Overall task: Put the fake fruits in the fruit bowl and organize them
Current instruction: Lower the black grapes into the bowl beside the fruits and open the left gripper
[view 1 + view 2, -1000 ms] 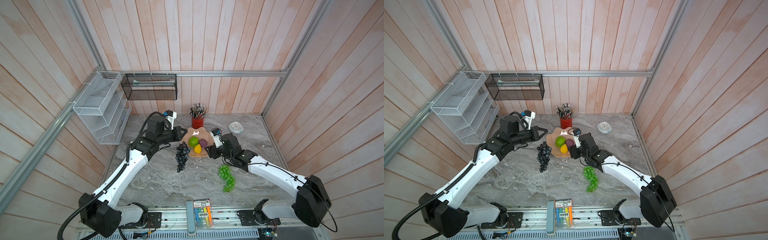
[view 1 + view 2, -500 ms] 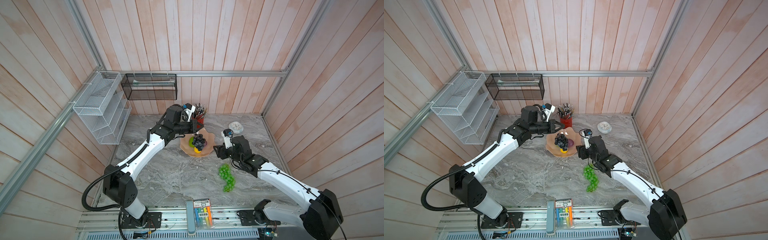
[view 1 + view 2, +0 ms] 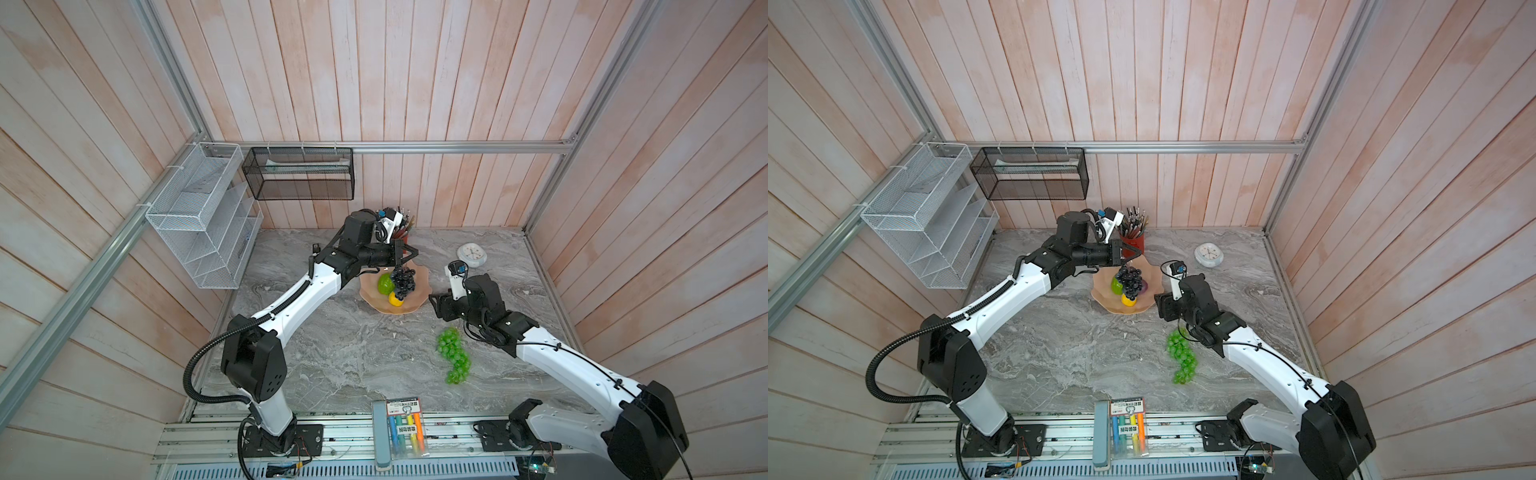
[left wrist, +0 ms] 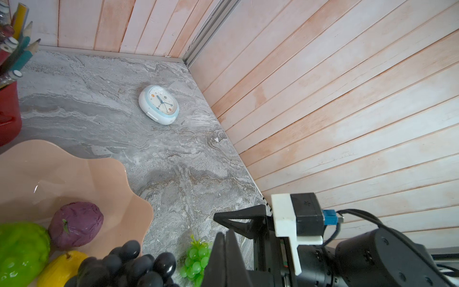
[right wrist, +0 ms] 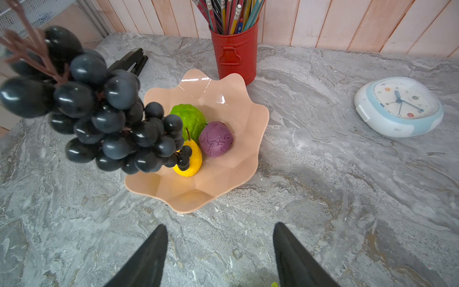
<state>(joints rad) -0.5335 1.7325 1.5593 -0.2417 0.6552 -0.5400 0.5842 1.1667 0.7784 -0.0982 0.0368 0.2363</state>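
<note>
The left end effector (image 3: 411, 254), gripping the dark grape bunch (image 3: 402, 281), has carried it off the counter (image 3: 332, 345) over the fruit bowl (image 3: 419, 304); the right end effector (image 5: 220, 225) stays wide.

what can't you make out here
Where the left tool pinches the dark grape bunch: past the frame edge in both wrist views, too small in both top views.
Purple fruit: mostly behind that bunch in both top views.
Green grape bunch: only a sliver at the right wrist view's edge.
Label on the marker pack: too small to read.
</note>
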